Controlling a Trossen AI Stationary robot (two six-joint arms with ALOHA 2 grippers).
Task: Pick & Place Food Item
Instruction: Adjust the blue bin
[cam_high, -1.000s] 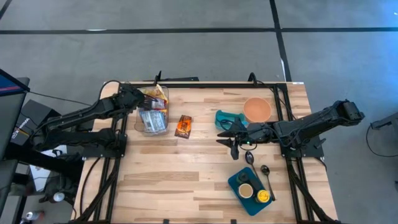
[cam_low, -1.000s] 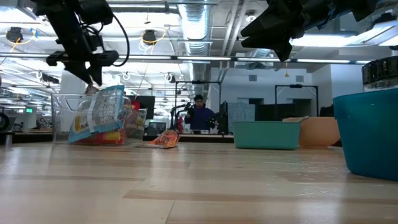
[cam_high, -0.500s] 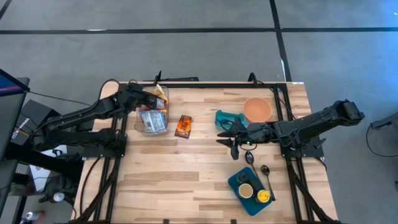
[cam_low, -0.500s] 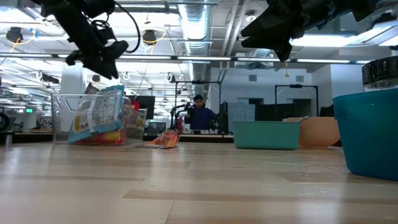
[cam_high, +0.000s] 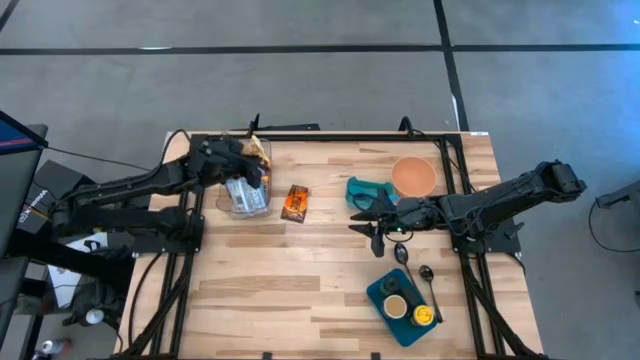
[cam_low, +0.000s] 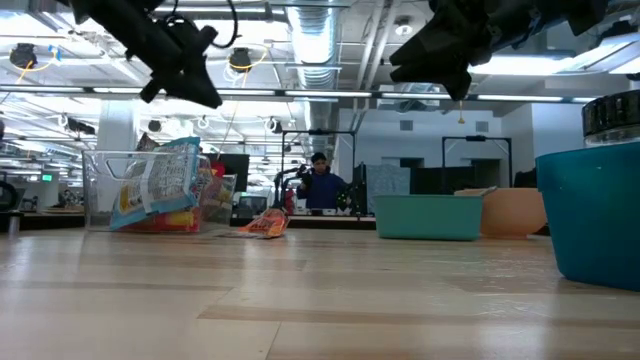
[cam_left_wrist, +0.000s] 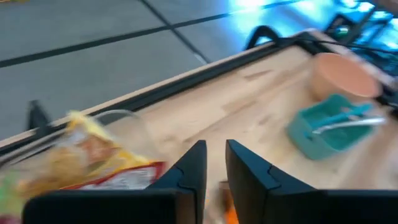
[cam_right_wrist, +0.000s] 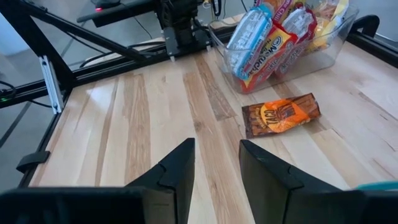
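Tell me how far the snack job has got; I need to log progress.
Done: one orange snack packet lies on the table beside the clear bin of snacks. In hand: nothing visible; the left gripper hangs above the bin, fingers nearly closed and empty. The right gripper waits mid-table. Left: placing a packet somewhere; the destination is unclear.

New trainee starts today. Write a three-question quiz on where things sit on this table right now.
1. True or false: the orange snack packet lies inside the clear bin.
2. Which sits nearest the peach bowl? A) the teal container B) the clear bin C) the teal tray
3. Fill in: the left gripper is above the ____, while the right gripper waits over bare table.

Key
1. False: it lies on the table beside the bin.
2. A
3. clear bin
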